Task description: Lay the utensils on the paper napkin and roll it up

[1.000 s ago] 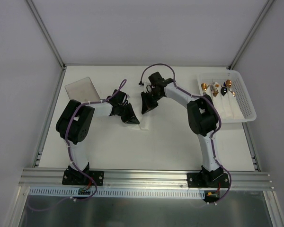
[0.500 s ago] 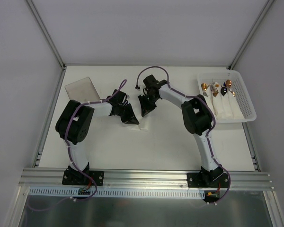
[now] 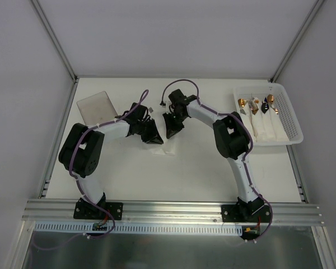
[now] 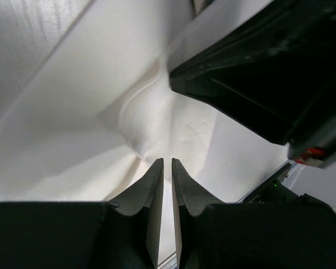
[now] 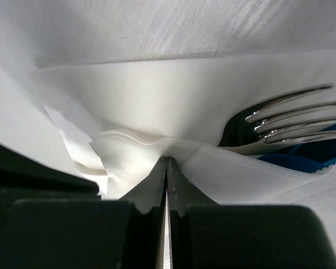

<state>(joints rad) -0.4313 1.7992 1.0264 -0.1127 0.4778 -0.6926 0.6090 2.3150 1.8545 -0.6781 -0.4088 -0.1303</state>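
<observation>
The paper napkin [image 3: 168,149] lies mid-table under both grippers, crumpled into ridges and folded over the fork [image 5: 285,120]. Silver tines, a dark rounded utensil head and a broad blue piece show. Right gripper [image 5: 166,162]: jaws together, pinching a fold. Left gripper [image 4: 167,163]: jaws nearly together with a slit between; no paper is caught. White basket [image 3: 291,120] far right and grey sheet [image 3: 97,106] far left, both well apart. The table [image 3: 201,168] extends nearward.

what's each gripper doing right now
left gripper: nearly closed, lifting off with nothing between its fingertips
right gripper: closed, pinching the napkin beside the fork
</observation>
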